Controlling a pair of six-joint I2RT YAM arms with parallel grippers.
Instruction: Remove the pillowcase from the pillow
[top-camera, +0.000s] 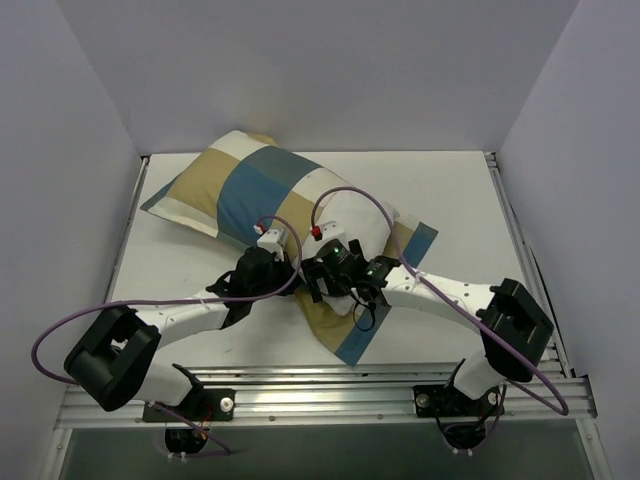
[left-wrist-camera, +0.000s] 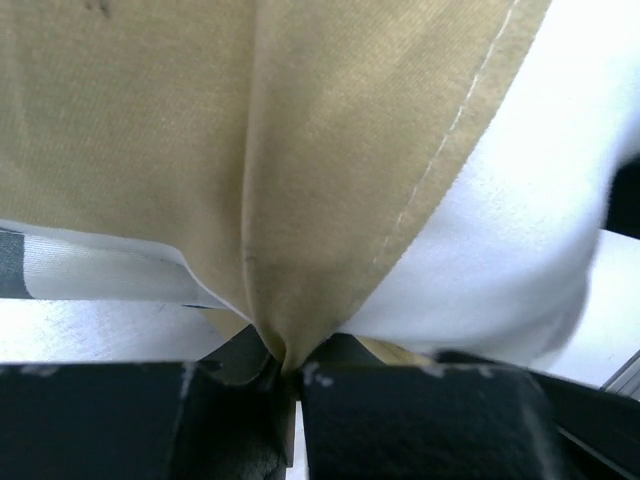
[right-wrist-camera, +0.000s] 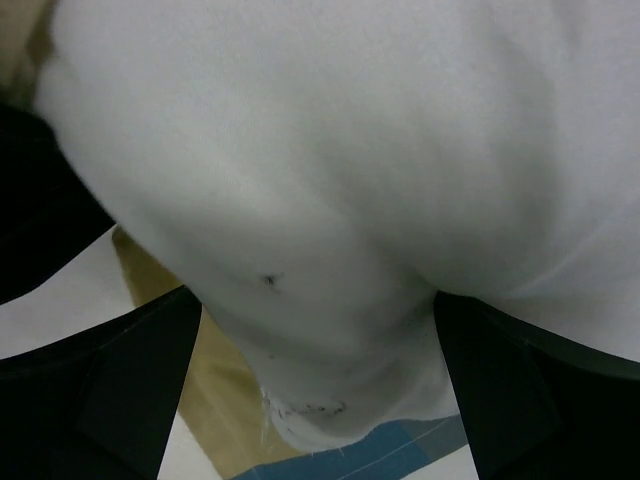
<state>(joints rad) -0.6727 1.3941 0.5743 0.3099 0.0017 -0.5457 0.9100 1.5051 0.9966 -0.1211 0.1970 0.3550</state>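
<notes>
The pillowcase (top-camera: 250, 185), in blue, tan and cream blocks, lies across the table middle with its open end towards me. The white pillow (top-camera: 352, 218) bulges out of that opening. My left gripper (top-camera: 287, 262) is shut on a pinched fold of the tan pillowcase fabric (left-wrist-camera: 300, 150) at the opening edge (left-wrist-camera: 292, 375); white pillow (left-wrist-camera: 520, 230) shows beside it. My right gripper (top-camera: 320, 282) is starting to close on the end of the pillow (right-wrist-camera: 330, 180), one dark finger (right-wrist-camera: 120, 390) on each side (right-wrist-camera: 318, 400). The loose pillowcase (right-wrist-camera: 225, 400) lies under it.
A loose pillowcase flap with a blue edge (top-camera: 360, 340) lies on the white table (top-camera: 450, 200) near the front rail (top-camera: 320, 385). Grey walls close in the left, back and right. Purple cables (top-camera: 60, 330) loop from both arms.
</notes>
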